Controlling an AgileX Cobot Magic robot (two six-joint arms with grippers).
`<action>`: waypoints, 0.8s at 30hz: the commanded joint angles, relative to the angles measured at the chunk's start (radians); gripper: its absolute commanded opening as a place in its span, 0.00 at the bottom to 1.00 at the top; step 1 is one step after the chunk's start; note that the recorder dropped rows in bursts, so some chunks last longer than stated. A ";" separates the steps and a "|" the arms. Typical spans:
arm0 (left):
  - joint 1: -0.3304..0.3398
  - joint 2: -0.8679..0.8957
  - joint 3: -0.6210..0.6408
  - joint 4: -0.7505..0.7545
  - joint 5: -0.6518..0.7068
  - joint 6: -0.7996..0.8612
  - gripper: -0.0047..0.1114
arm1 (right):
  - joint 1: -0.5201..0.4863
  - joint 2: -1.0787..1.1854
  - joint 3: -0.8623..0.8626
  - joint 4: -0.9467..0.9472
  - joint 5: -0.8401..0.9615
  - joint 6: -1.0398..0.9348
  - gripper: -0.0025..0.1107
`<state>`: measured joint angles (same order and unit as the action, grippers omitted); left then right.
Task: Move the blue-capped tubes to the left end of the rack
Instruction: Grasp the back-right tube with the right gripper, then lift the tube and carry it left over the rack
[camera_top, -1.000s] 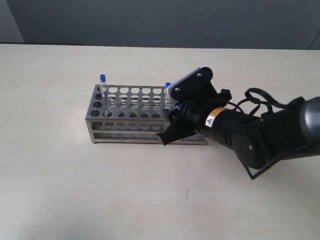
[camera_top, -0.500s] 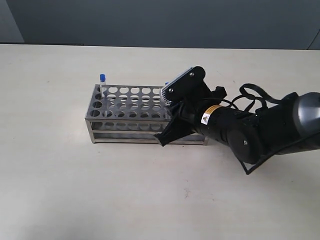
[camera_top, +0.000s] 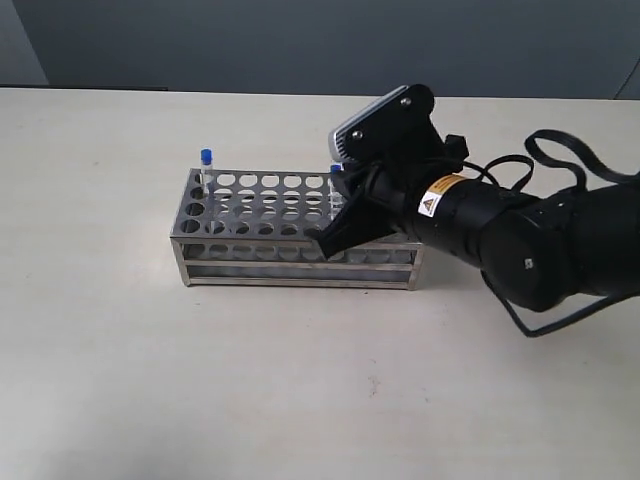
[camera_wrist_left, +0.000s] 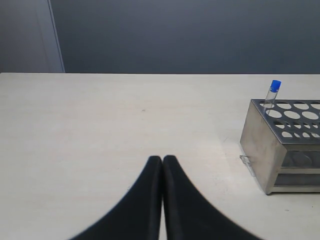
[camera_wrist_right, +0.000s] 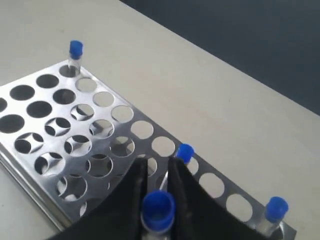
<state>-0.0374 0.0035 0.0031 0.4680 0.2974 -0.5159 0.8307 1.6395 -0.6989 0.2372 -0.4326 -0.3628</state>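
Note:
The silvery rack (camera_top: 260, 268) stands mid-table. One blue-capped tube (camera_top: 205, 157) stands in its far left corner hole, and another blue cap (camera_top: 336, 170) peeks out behind my right arm. My right gripper (camera_top: 325, 243) hovers over the rack's right half. In the right wrist view it (camera_wrist_right: 156, 165) is shut on a blue-capped tube (camera_wrist_right: 157, 207), held above the perforated plate (camera_wrist_right: 102, 112). Two more capped tubes (camera_wrist_right: 185, 152) (camera_wrist_right: 275, 207) stand in the far row. My left gripper (camera_wrist_left: 162, 159) is shut and empty, well away from the rack's left end (camera_wrist_left: 257, 145).
The beige table (camera_top: 150, 380) spreads all around the rack. A dark wall (camera_top: 300, 40) runs behind the table's far edge. My right arm's black body and cables (camera_top: 520, 240) lie over the table to the right of the rack.
My right gripper went from open to shut on a blue-capped tube, then rose with it above the rack's right part. The corner tube at the left end stayed put.

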 joint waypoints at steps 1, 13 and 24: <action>-0.006 -0.004 -0.003 0.000 -0.006 -0.001 0.05 | -0.002 -0.073 -0.004 -0.003 0.021 0.004 0.02; -0.006 -0.004 -0.003 0.000 -0.006 -0.001 0.05 | -0.002 -0.163 -0.113 -0.005 0.273 0.061 0.02; -0.006 -0.004 -0.003 0.000 -0.006 -0.001 0.05 | 0.047 -0.050 -0.381 -0.002 0.487 0.075 0.02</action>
<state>-0.0374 0.0035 0.0031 0.4680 0.2974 -0.5159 0.8435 1.5417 -1.0081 0.2372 0.0000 -0.2918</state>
